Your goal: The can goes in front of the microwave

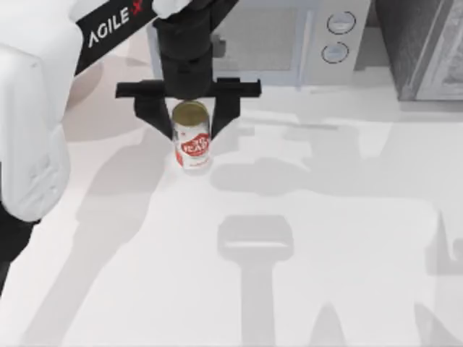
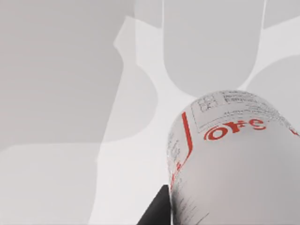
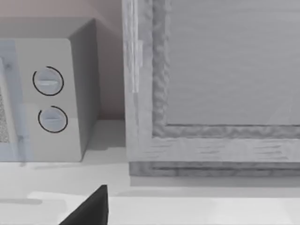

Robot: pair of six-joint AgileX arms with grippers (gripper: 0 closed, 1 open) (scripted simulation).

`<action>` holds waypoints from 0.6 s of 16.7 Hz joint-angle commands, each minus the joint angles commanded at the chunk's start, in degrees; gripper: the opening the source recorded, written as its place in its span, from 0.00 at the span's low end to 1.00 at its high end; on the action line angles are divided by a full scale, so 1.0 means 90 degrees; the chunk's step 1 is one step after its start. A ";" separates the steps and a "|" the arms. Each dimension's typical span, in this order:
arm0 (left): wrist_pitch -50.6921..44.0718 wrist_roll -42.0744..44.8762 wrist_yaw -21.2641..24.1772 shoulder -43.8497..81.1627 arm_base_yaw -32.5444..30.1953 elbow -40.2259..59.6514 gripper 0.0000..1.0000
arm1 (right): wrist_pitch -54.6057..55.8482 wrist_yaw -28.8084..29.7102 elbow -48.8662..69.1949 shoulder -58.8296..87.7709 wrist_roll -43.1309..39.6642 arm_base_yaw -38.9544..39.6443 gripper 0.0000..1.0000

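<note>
The white can (image 1: 192, 144) with its red label and dull gold top stands upright on the table just in front of the light grey microwave (image 1: 268, 40), below the left part of its window. My left gripper (image 1: 192, 132) comes down over it from the microwave side, one black finger against each side of the can, shut on it. The can (image 2: 234, 159) looms close in the left wrist view, with a dark finger (image 2: 157, 211) beside it. In the right wrist view the microwave (image 3: 61, 98) shows its two round knobs, and one dark fingertip (image 3: 91, 208) of my right gripper shows low down.
A darker grey appliance (image 1: 423, 47) stands at the back right, beside the microwave, and appears close in the right wrist view as a framed panel (image 3: 211, 70). White tabletop (image 1: 304, 275) stretches across the front and right, crossed by arm shadows.
</note>
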 joint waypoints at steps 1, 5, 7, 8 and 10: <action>0.0000 0.0000 0.0000 0.0000 0.0000 0.0000 0.00 | 0.0000 0.0000 0.0000 0.0000 0.0000 0.0000 1.00; 0.0000 0.0000 0.0000 0.0000 0.0000 0.0000 0.23 | 0.0000 0.0000 0.0000 0.0000 0.0000 0.0000 1.00; 0.0000 0.0000 0.0000 0.0000 0.0000 0.0000 0.38 | 0.0000 0.0000 0.0000 0.0000 0.0000 0.0000 1.00; 0.0000 0.0000 0.0000 0.0000 0.0000 0.0000 0.45 | 0.0000 0.0000 0.0000 0.0000 0.0000 0.0000 1.00; 0.0000 0.0000 0.0000 0.0000 0.0000 0.0000 0.60 | 0.0000 0.0000 0.0000 0.0000 0.0000 0.0000 1.00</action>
